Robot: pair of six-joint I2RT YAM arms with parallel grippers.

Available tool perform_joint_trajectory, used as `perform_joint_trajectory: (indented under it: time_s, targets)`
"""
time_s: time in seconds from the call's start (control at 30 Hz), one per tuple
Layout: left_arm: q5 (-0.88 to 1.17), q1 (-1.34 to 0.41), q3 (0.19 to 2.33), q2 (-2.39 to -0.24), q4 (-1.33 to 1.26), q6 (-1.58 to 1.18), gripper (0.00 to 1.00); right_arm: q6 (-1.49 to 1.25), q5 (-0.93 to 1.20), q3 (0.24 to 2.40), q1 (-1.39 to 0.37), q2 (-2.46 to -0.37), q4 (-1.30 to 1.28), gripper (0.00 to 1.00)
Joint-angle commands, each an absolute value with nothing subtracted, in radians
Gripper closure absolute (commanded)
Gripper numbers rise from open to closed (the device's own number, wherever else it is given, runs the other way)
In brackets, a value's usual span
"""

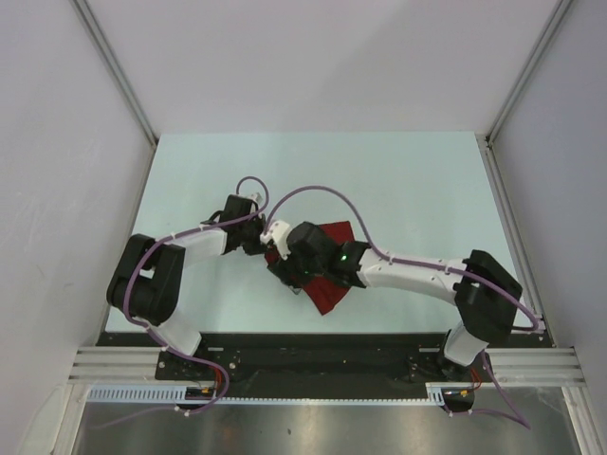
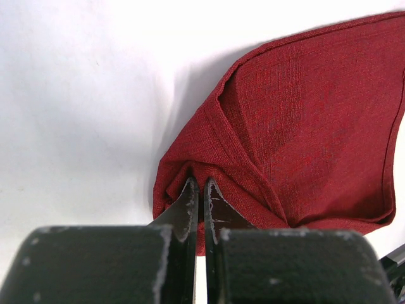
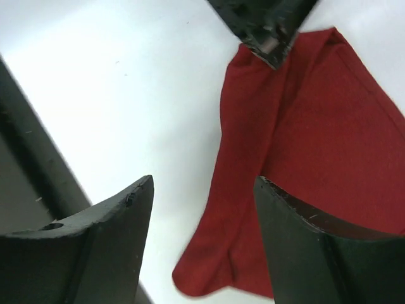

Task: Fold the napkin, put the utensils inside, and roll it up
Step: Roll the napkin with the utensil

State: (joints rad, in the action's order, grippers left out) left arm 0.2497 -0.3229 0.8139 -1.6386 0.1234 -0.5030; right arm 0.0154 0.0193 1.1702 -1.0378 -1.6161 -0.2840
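A view from above shows a pale table (image 1: 408, 190) enclosed by white walls. Two white-and-black robot arms are bolted at its near edge, and both reach inward so that their wrists meet around the middle of the table.

A dark red napkin (image 1: 329, 296) lies about midway between the left and right edges, somewhat closer to the near edge than the far one. Much of it is hidden under the right arm (image 1: 417, 270). One red piece shows beyond the wrist and another on its near side.

The left arm (image 1: 194, 248) comes in from the left. On its wrist camera, the left gripper (image 2: 197, 190) has its two dark fingers pressed almost together, pinching a bunched fold at the napkin's edge. From that pinch the cloth fans out to the right. It lies partly doubled over itself, with a diagonal crease and a stitched hem along its far side.

The right gripper (image 3: 204, 183) hovers above the table with its jaws spread wide and nothing between them. Below it, the napkin's long folded edge shows through the gap between its fingers. The tip of the left gripper meets the cloth at the top of that view.
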Motion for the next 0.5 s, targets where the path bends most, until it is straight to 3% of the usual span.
perform_joint_trajectory:
  time_s: [0.0,0.47]
  targets:
    - [0.181,-0.305,0.842,-1.667,0.132,-0.471,1.0,0.126,-0.244,1.143,-1.109,-1.699,-0.095,0.32]
    - [0.187,-0.305,0.845,-1.666,0.13,-0.477,1.0,0.189,-0.229,1.106,-1.126,-1.839,-0.011,0.4]
